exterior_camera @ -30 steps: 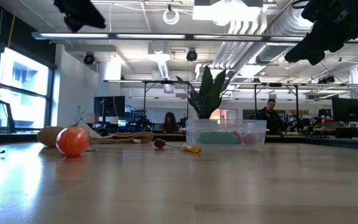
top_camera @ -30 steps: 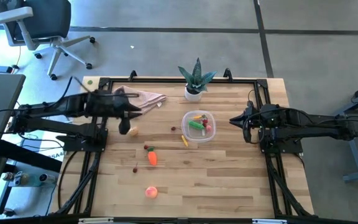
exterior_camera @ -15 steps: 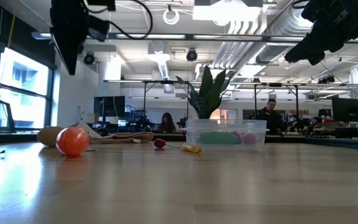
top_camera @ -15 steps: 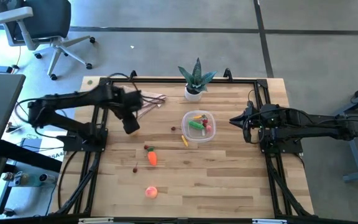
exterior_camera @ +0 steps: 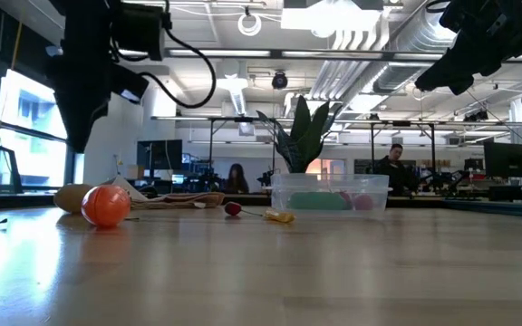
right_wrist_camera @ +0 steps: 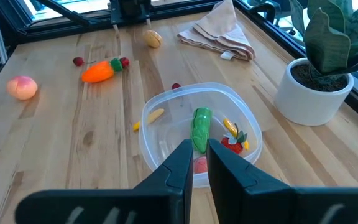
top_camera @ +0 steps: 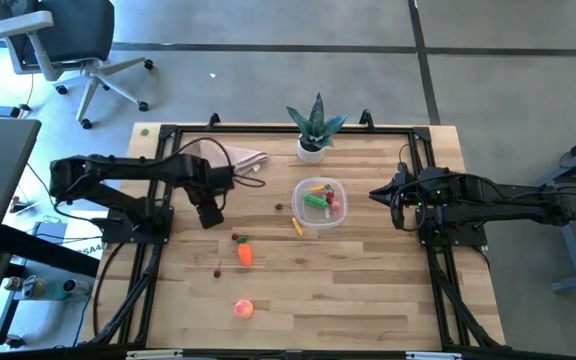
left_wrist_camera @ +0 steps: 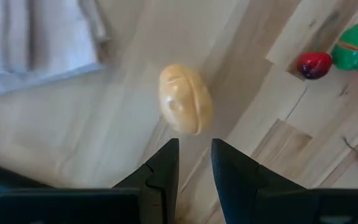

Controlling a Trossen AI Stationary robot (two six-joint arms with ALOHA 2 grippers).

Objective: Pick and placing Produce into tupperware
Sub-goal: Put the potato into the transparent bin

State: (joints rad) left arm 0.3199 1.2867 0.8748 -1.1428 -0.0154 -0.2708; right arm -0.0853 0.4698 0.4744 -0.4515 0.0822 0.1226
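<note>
Well, clear rounded tupperware (right_wrist_camera: 197, 134), veg inside.

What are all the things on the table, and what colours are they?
Container: one, clear, middle of the table, holding a green pod and small red, yellow and pink pieces.
Carrot: one, orange, left of the container, nearer the front.
Peach: one, pink-orange, near the front edge.
Potato: one, tan, just beyond the left tool.
Yellow strip: one, beside the container.
Small red pieces: a few, around the carrot.
Cloth: one, beige, back left.
Plant: one, green, white pot, back edge.
Left tool: dark, above the potato, empty.
Right tool: dark, raised at the right side.
</note>
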